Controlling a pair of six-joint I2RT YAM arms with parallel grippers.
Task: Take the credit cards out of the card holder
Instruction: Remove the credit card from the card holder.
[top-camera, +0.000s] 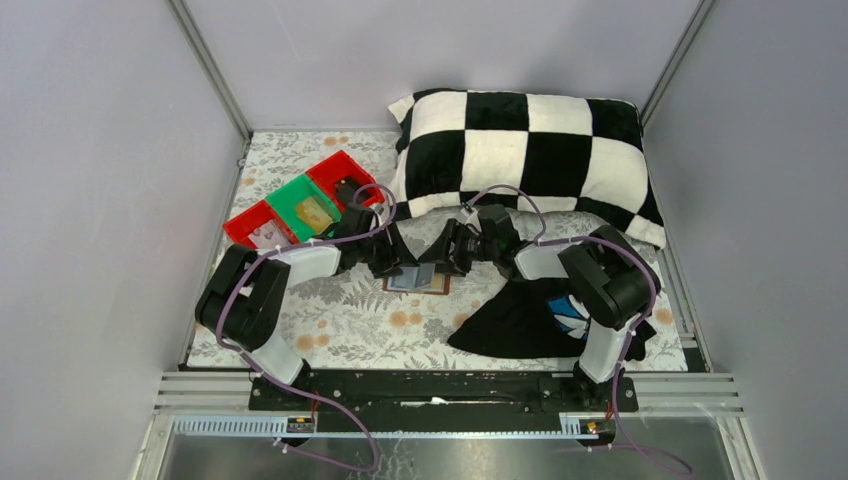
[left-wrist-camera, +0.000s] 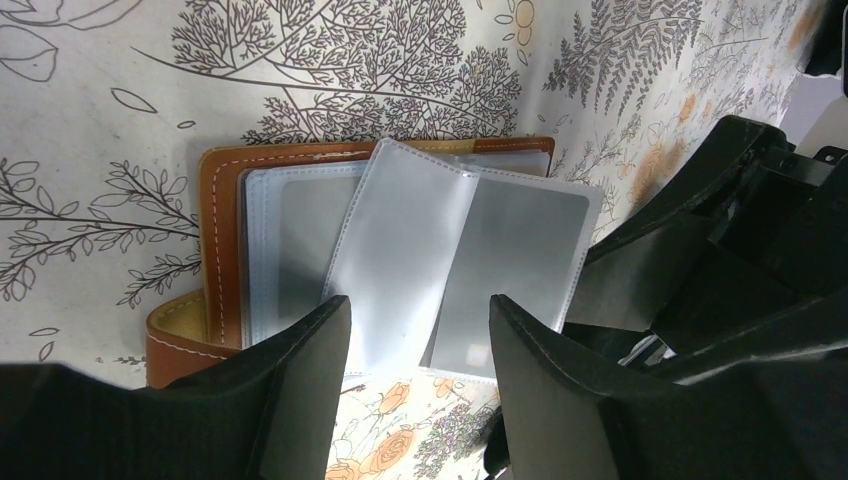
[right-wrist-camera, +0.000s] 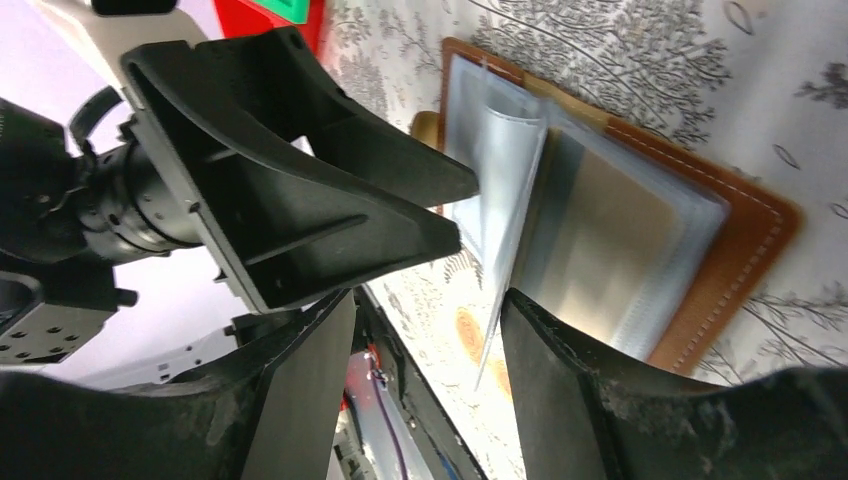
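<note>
**Two sets of jaws, both standing apart**

Mid-table, on the flowered table (top-camera: 345, 325), the card holder (top-camera: 417, 282) lies spread open, brown cover down, with its clear sleeves fanned loose. The left gripper (left-wrist-camera: 420, 312) hangs over it with jaws parted. The sleeve edges reach into the gap, but nothing is pinched. The right gripper (right-wrist-camera: 428, 305) faces it, equally wide, with one sleeve leaf standing on edge between its fingers. A beige card (right-wrist-camera: 600, 235) shows through a sleeve, inside the holder. Red and green trays (top-camera: 300, 205) sit far left, a checkered pillow (top-camera: 530, 150) behind, and a black cloth (top-camera: 515, 320) to the right.
</note>
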